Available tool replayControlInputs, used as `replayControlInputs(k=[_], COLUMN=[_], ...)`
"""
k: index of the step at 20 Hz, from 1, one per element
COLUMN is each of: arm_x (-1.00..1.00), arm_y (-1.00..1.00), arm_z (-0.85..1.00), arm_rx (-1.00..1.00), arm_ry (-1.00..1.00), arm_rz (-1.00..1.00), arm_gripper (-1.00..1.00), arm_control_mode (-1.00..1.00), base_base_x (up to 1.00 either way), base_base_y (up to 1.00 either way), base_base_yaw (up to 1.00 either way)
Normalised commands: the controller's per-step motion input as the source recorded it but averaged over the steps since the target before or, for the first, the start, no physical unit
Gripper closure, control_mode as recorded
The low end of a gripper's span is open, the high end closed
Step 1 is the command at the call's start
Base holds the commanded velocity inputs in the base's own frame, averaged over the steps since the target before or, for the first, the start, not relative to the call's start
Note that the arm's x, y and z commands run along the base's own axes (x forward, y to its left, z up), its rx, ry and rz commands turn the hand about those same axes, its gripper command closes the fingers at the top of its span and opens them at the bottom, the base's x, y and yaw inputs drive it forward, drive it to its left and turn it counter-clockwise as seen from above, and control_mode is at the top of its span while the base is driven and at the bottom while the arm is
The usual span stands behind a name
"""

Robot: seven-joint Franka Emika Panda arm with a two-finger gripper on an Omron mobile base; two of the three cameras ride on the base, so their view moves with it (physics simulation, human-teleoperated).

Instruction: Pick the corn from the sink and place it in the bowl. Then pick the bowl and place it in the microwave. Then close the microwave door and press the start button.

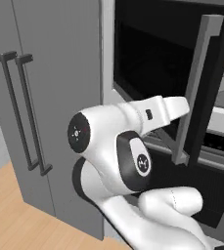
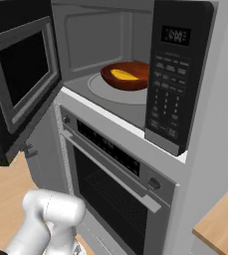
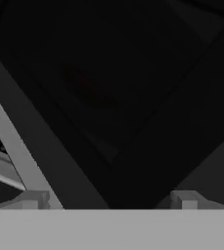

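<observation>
Left base view: the white arm reaches in front of the open microwave door (image 1: 201,88), likely to push it shut.

Right base view: the brown bowl (image 2: 127,75) sits on the turntable inside the microwave (image 2: 105,60), yellow corn (image 2: 124,74) in it.

Hand view: the gripper (image 3: 108,199) faces the dark door; I cannot tell if it is clenched.

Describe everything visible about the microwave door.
The microwave door is a large black panel with a grey-framed dark window, looking like glossy glass and plastic. It stands swung open to the left of the cavity, hinged at that side. In the left base view its edge shows beside a grey bar handle, with the white arm reaching close in front of it.
</observation>
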Motion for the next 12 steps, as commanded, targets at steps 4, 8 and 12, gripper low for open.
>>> replayControlInputs(k=[4,8,12], arm_x=[0.05,0.34,0.5], arm_y=[-1.0,-0.96,-0.81], arm_z=[0.19,0.05,0.0], arm_rx=[0.2,0.15,0.12], arm_ry=[0.0,-0.01,-0.06], arm_rz=[0.0,0.0,0.0], arm_gripper=[-1.0,-1.0,-1.0], arm_control_mode=[-1.0,-1.0,-1.0], base_base_x=[0.0,0.0,0.0], base_base_y=[0.0,0.0,0.0], base_base_yaw=[0.0,0.0,0.0])
